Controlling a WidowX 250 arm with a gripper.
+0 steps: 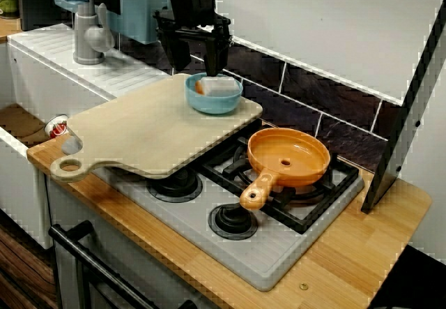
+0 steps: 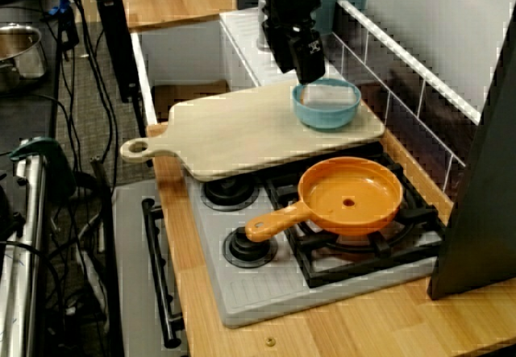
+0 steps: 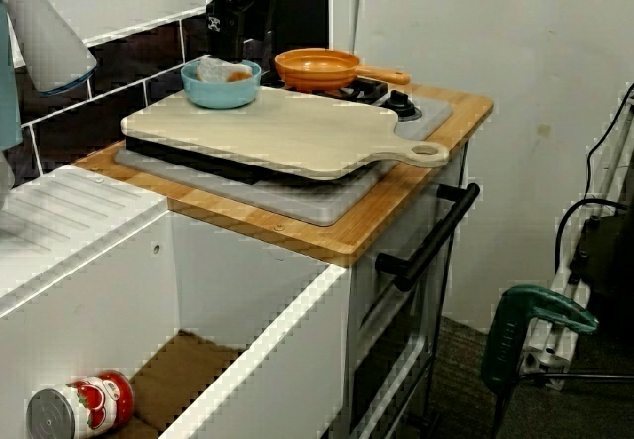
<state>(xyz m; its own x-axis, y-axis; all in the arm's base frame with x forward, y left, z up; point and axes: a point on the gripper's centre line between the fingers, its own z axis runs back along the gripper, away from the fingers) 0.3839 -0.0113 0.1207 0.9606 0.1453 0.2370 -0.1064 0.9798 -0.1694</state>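
Blue bowl (image 1: 212, 104) with a white-orange lump (image 1: 221, 84) sits on the board's (image 1: 139, 133) far corner, gripper (image 1: 196, 70) just above it with fingers spread; clipping the rim could tip it off the board.

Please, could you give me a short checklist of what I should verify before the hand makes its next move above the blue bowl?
1. The hand is open: ok, fingers apart, holding nothing.
2. It is over the blue bowl: ok, just above it, on the side away from the tiled wall.
3. Fingertips clear of the bowl's rim: cannot tell in any view.
4. Bowl upright on the cutting board: ok.
5. Inside it lie a white item and an orange piece: ok.
6. The orange pan is apart from the bowl: ok, on the grate beside the board.
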